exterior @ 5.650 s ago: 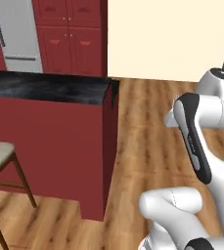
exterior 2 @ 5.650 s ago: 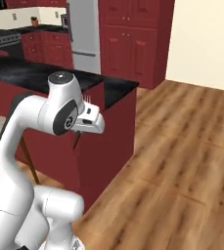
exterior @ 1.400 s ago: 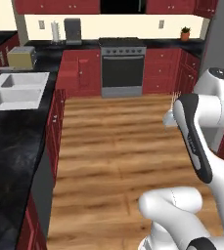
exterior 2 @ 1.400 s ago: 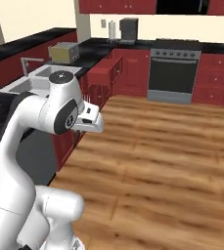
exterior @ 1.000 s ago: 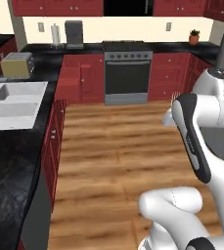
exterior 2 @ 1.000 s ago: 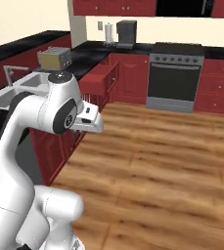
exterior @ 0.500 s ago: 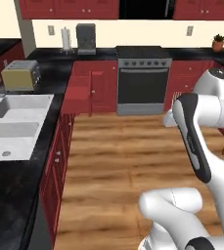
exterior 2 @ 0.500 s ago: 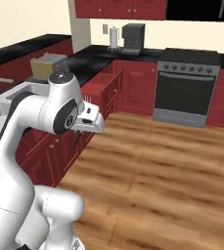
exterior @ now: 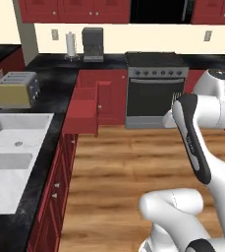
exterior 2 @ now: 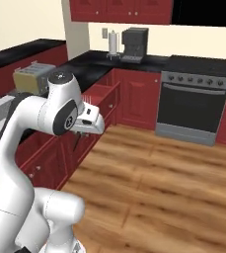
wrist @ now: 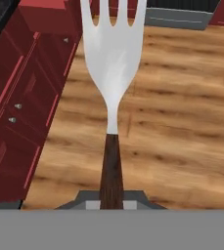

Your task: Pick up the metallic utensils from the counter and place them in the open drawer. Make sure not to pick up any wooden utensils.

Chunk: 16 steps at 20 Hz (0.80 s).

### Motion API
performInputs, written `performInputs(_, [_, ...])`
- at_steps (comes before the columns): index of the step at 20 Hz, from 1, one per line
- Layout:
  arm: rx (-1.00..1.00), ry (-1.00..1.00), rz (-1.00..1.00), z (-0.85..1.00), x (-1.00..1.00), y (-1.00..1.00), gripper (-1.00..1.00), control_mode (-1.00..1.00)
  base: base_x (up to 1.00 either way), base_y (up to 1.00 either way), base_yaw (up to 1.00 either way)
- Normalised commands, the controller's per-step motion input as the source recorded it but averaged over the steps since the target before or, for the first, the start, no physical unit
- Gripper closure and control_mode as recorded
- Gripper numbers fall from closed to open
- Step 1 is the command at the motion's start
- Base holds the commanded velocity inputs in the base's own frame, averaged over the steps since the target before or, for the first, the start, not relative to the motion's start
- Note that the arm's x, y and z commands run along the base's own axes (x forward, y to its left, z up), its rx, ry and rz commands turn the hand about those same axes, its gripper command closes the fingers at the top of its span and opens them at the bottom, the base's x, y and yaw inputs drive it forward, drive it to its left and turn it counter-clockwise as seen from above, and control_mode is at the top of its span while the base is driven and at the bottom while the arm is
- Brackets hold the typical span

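I see the fork (wrist: 112,63) sticking straight out from my gripper (wrist: 111,197) in the hand view. The jaws are pinched tight on its dark brown handle, and the silver end with the thin tines points away from me. Under the fork is the wooden floor (wrist: 182,112), with red cabinet doors (wrist: 15,122) off to one side.

In the right base view, the gripper (exterior 2: 91,120) is held up in the air in front of the arm, over the floor, and the fork's tines (exterior 2: 88,102) poke up just above it.

The open drawer (exterior: 82,112) sticks out from the red cabinets under the black counter (exterior: 60,93), well apart from the fork. On that counter I can see a toaster (exterior: 15,89) and a white sink (exterior: 8,157). A stove (exterior: 155,88) stands at the far wall.
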Motion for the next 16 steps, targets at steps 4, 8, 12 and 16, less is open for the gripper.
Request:
performInputs(4, [0.0, 0.0, 0.0, 0.0, 0.0, 0.0, 1.0, 1.0, 0.92, 0.17, -0.03])
performInputs(8, [0.0, 0.0, 0.0, 0.0, 0.0, 0.0, 1.0, 1.0, 0.86, 0.5, -0.13])
performInputs(12, [0.0, 0.0, 0.0, 0.0, 0.0, 0.0, 1.0, 1.0, 1.0, 0.43, -0.05])
performInputs(16, [0.0, 0.0, 0.0, 0.0, 0.0, 0.0, 1.0, 1.0, 0.97, 0.3, -0.01])
